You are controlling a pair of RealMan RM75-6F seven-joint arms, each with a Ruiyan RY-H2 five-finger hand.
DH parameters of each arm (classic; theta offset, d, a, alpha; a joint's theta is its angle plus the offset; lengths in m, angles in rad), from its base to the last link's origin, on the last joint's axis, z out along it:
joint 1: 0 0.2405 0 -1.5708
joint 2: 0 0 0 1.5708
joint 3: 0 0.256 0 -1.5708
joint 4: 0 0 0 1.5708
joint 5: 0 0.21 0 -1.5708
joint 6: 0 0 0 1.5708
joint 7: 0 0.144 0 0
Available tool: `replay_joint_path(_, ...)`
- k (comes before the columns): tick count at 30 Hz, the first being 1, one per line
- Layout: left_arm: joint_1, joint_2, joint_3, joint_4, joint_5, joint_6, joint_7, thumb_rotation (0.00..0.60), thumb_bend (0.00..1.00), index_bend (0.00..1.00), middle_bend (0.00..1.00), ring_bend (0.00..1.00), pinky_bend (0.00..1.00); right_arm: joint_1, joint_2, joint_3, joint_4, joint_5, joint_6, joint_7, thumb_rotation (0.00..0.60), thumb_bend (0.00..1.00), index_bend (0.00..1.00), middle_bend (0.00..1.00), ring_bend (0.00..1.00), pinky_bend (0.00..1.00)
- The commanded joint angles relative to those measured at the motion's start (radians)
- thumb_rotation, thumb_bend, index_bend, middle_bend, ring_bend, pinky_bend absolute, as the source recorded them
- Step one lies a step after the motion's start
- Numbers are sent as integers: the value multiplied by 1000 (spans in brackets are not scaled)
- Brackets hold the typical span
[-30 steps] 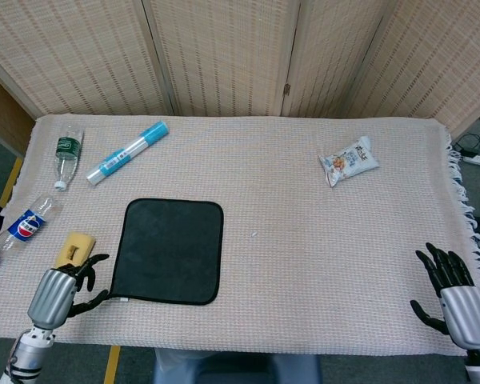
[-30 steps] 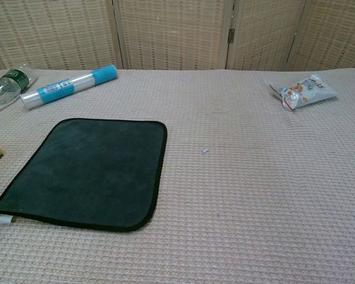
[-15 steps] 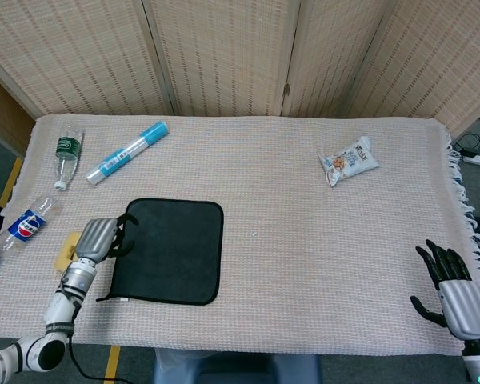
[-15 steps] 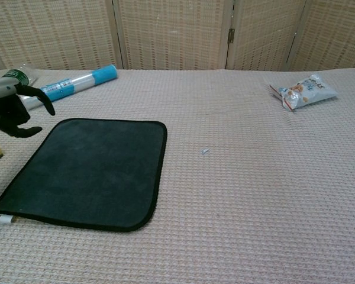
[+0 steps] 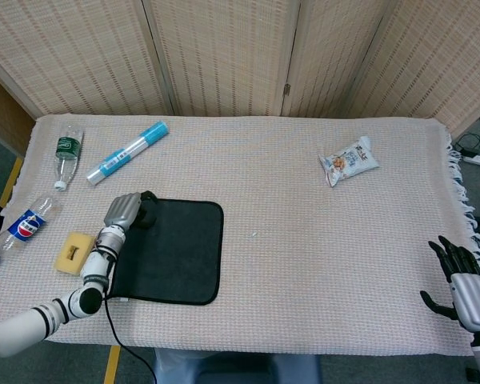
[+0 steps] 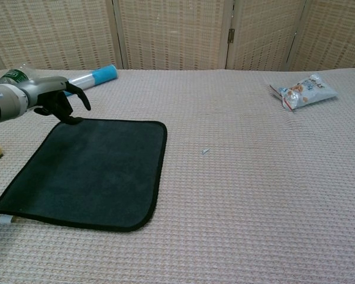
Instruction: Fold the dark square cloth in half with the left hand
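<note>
From the head view, the dark square cloth (image 5: 170, 250) is seen lying flat on the counter (image 5: 304, 264), and its far left corner is being reached by the left hand (image 5: 126, 210). From the chest view, the fingers (image 6: 77, 94) are being held spread, nothing pinched. That corner is probably to be gripped next.

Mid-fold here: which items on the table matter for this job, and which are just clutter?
Job: dark square cloth; left hand at its far-left corner.

Clutter: two bottles, blue-capped tube, yellow sponge, snack packet; right hand idle.

Matt dark cloth (image 5: 172, 250) lies on a rough, waffle-woven beige table cover (image 5: 320, 256).
</note>
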Motion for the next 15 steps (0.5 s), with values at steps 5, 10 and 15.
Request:
replay_joint_path(5,-140,-206,1,423,48,-150,-107,600,429,357,1000,1000,1000,7,10,8,19,40,-39,39,600,347,0,0,0,0)
replay_joint_path(10,-184,-254,-13,561,80,-253,-195,600,492,350,1000,1000,1000,2,16,20,31,67,-40,65,600,347,0,0,0,0)
replay_joint_path(15,-213,-300,-15,661,131,-303,-274,600,509,375,1000,1000,1000,0,19,25,39,82,-47,79,600,347,0,0,0,0)
